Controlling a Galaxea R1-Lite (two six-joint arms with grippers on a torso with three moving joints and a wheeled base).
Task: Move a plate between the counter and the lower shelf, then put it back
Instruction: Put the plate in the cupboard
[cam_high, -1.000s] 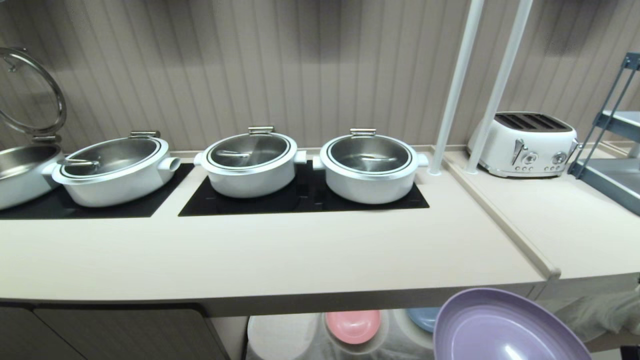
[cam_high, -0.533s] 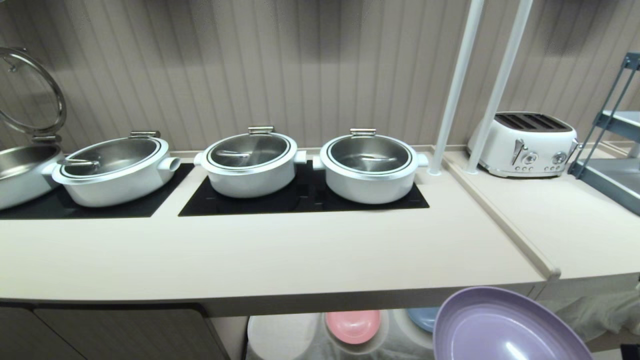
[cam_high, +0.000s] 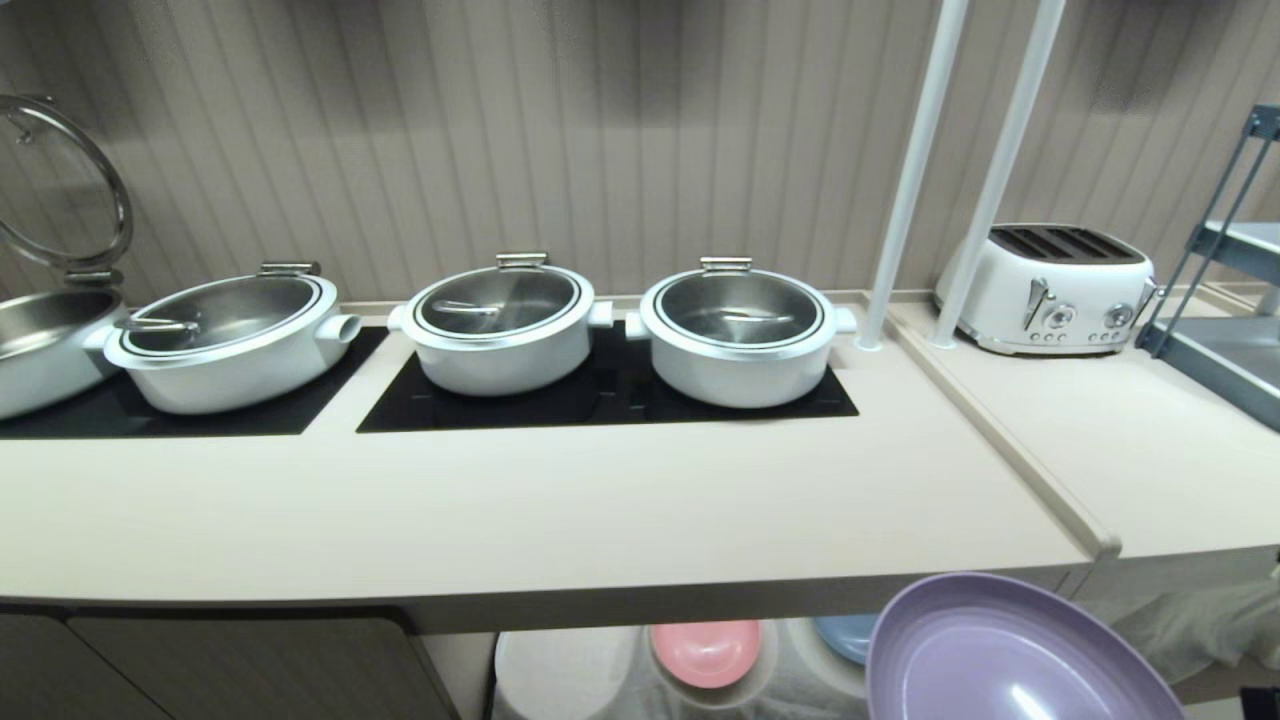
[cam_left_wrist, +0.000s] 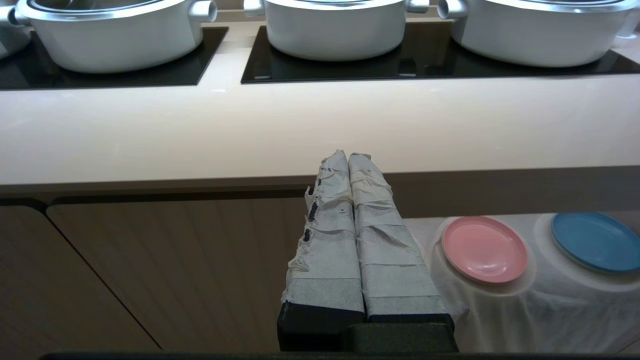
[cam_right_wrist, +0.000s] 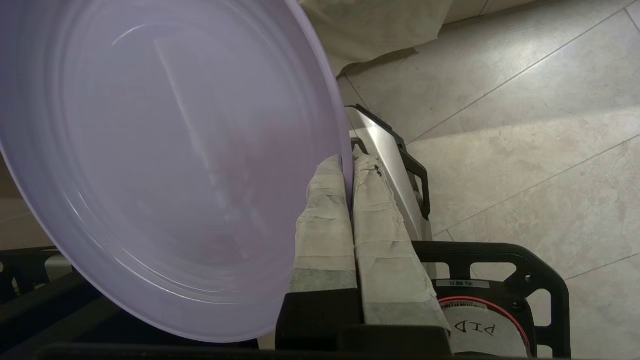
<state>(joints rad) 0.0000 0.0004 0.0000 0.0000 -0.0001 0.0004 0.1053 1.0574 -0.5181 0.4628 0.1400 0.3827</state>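
Note:
The lilac plate hangs tilted in front of and below the counter's front edge, at the lower right of the head view. My right gripper is shut on the plate's rim, one taped finger on each face, over the floor. The gripper itself is outside the head view. The lower shelf, draped in white cloth, lies under the counter. My left gripper is parked before the cabinet front, shut and empty.
A pink plate and a blue plate sit on the lower shelf. Four white pots stand on black hob panels at the back. Two white poles, a toaster and a grey rack are at the right.

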